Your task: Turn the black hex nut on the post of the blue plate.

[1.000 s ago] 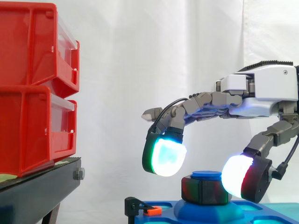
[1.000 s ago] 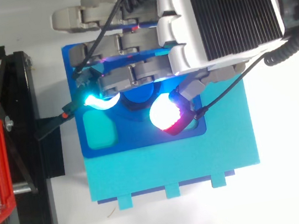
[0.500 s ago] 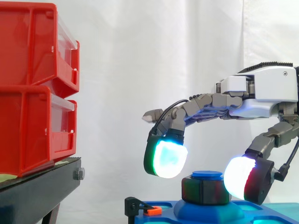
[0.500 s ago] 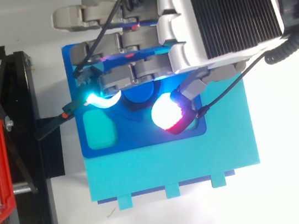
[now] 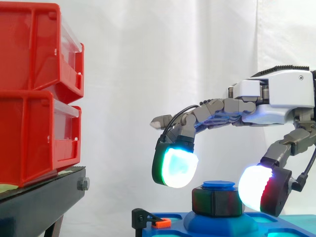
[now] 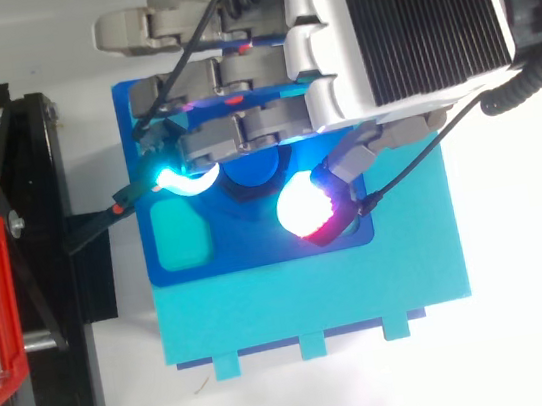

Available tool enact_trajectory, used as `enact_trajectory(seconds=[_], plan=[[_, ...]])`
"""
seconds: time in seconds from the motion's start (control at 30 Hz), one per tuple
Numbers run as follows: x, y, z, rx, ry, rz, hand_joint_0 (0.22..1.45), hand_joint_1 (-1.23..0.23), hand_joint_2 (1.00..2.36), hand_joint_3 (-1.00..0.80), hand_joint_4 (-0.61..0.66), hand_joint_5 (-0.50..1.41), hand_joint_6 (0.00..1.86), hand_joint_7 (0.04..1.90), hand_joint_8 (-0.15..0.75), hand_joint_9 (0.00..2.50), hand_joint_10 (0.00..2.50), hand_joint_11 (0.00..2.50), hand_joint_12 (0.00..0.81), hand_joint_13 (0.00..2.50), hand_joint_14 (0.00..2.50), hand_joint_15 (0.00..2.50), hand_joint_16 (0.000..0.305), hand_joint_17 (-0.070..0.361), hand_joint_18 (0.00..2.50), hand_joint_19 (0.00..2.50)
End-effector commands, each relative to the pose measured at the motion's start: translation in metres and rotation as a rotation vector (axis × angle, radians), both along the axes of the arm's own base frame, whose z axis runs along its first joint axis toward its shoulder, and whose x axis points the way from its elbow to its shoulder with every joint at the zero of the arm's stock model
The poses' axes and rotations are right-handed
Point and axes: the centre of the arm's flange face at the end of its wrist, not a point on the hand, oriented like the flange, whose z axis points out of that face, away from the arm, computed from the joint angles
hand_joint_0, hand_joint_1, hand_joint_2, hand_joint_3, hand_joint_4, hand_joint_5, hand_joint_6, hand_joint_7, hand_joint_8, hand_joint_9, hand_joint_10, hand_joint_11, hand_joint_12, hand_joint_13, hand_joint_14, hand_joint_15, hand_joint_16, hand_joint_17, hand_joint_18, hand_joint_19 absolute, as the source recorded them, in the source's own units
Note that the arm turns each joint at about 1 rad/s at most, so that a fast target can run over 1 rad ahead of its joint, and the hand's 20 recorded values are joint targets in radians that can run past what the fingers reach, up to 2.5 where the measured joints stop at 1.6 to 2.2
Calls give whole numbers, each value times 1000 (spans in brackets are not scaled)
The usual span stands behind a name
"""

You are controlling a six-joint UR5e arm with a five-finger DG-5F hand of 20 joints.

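The black hex nut (image 5: pixel 216 201) sits on the blue post (image 5: pixel 218 184), which rises from the blue plate (image 6: pixel 258 250). My hand (image 5: pixel 276 94) reaches in from the right and hovers over the post, open, its fingers spread. One cyan-green fingertip pad (image 5: pixel 175 167) hangs just above and left of the nut. The thumb's white-red pad (image 5: pixel 254 186) is level with the nut on its right, a small gap apart. From above, the hand (image 6: pixel 397 24) covers most of the post (image 6: pixel 252 173) and hides part of the nut.
Stacked red bins (image 5: pixel 34 94) rest on a black stand (image 5: pixel 44 202) at the left. A small black clamp with an orange tip (image 5: pixel 153 221) sits at the plate's left edge. The plate lies on a teal base (image 6: pixel 315 298) and has a teal recess (image 6: pixel 180 234).
The thumb pad has drifted slightly right, away from the nut. The fingers and the nut have stayed put.
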Motion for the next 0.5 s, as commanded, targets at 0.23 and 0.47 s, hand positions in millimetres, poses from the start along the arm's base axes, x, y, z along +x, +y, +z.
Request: enact_trajectory(seconds=[0.23,0.47], plan=[[0,0,0,1,2,0,391,-726,1000,-500,131,-299,501,835,62,0,591,188,238,53,0,65,38,85,167,217],[-1,0,-1,1,6,0,393,-725,1000,-500,134,-297,501,837,58,0,620,171,236,52,2,66,37,84,168,221]])
